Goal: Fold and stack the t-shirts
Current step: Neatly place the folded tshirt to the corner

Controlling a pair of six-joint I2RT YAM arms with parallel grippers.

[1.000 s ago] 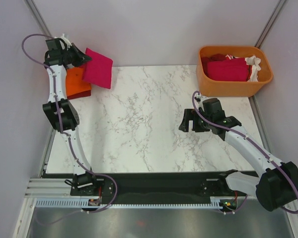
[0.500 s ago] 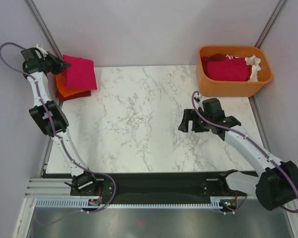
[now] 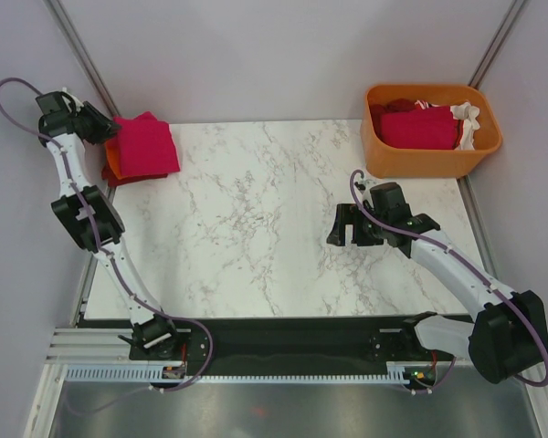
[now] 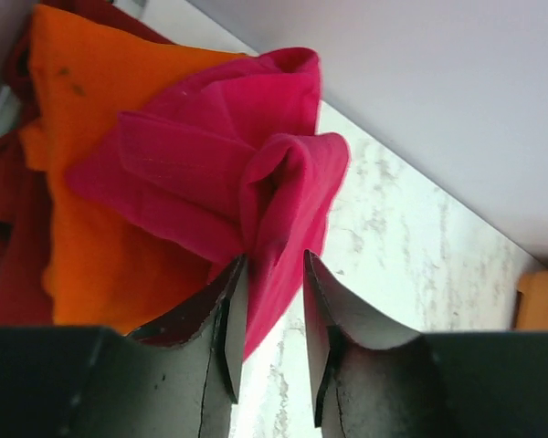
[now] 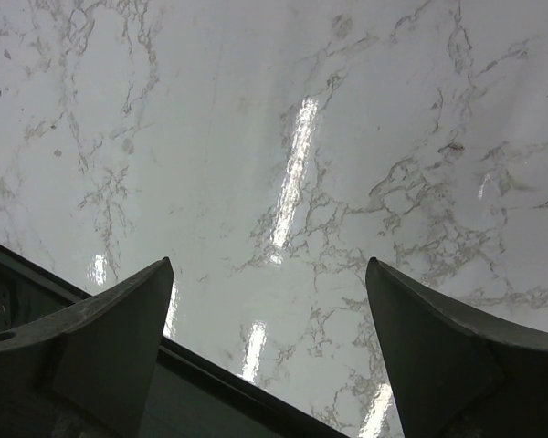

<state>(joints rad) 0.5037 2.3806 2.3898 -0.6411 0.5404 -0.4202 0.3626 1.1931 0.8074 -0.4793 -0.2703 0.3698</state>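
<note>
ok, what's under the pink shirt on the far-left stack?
An orange shirt directly beneath, then a dark red shirt under that. The pink shirt covers most of both; anything lower is hidden.

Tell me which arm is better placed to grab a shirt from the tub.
Right: the right gripper, open and empty, hovers near the tub; the left gripper is far off at the folded stack.
</note>
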